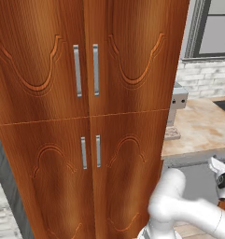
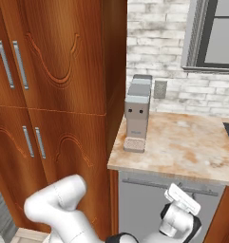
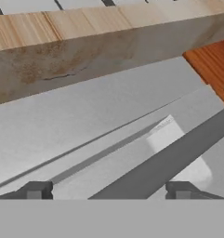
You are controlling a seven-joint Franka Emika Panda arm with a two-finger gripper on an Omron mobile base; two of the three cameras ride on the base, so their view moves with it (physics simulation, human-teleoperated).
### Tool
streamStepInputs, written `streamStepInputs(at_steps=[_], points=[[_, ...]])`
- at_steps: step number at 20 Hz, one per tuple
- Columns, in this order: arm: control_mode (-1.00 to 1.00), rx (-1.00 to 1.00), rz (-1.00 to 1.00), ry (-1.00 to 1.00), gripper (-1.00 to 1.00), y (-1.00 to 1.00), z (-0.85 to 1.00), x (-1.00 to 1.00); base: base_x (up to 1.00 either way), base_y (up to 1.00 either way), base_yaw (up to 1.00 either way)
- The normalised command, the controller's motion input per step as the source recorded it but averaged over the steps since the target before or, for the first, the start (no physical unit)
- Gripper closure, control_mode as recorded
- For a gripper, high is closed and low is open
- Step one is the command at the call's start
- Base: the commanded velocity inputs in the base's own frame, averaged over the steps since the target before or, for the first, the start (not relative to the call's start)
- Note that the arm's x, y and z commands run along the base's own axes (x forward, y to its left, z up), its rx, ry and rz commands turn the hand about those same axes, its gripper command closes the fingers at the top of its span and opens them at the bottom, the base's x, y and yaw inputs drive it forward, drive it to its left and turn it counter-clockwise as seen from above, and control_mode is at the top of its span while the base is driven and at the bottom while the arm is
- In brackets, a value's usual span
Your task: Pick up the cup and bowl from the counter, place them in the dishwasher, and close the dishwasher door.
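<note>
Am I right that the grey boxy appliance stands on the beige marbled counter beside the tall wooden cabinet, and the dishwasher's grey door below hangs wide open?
Not quite. The right base view shows the flat grey dishwasher door shut under the beige marbled counter. The grey boxy appliance does stand there beside the tall wooden cabinet.

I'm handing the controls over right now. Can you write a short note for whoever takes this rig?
Gripper: open, holding nothing, low in front of the dishwasher door.
Dishwasher door: looks shut, upright under the counter.
Cup and bowl: not on the visible stretch of counter; a grey appliance stands there beside the wooden cabinet.
Done: cannot confirm the loading.
Left: check the door is fully shut.
</note>
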Motion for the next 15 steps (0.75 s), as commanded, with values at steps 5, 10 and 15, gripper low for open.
streamStepInputs(at_steps=[5,10,15], points=[[-1.00,-0.15,-0.10,0.00,-1.00,0.00,-0.12,1.00,0.00,0.00,0.00],[-1.00,-0.13,-0.10,0.00,-1.00,0.00,-0.16,1.00,0.00,0.00,0.00],[-1.00,-0.13,-0.09,0.00,-1.00,0.00,-0.16,1.00,0.00,0.00,0.00]])
